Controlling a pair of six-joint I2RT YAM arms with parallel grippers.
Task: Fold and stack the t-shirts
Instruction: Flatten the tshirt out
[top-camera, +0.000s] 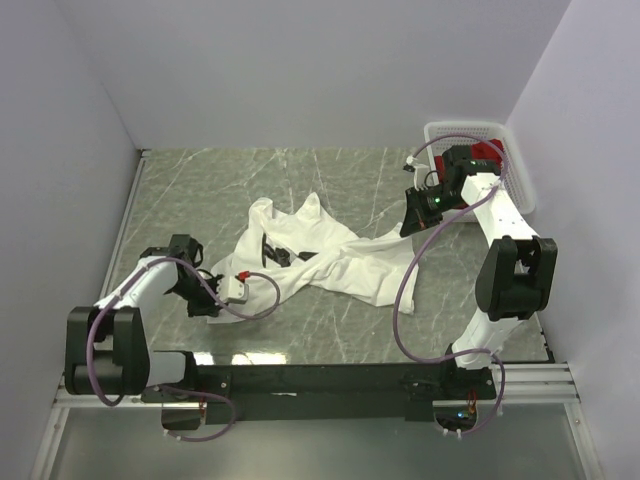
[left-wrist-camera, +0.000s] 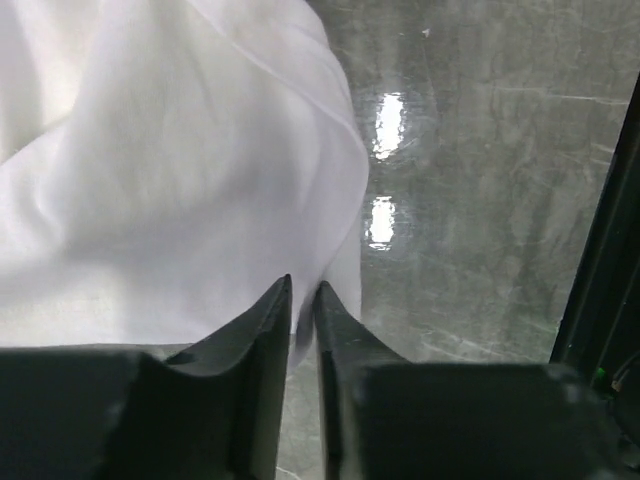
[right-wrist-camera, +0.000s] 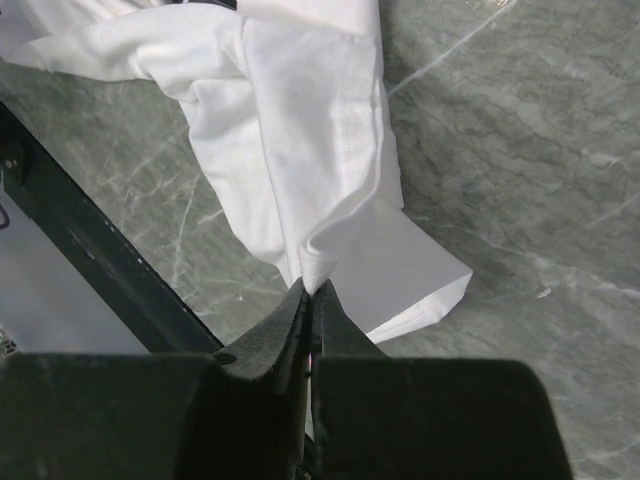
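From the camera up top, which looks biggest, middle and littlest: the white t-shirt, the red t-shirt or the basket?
1. white t-shirt, spread out wide.
2. basket, in the far right corner.
3. red t-shirt: only a small patch shows at the basket. The rest is hidden, so its real size is unsure.

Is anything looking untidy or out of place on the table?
Yes. The white t-shirt lies crumpled and twisted across the table, not flat; the left gripper is closing on its cloth and the right gripper pinches it.
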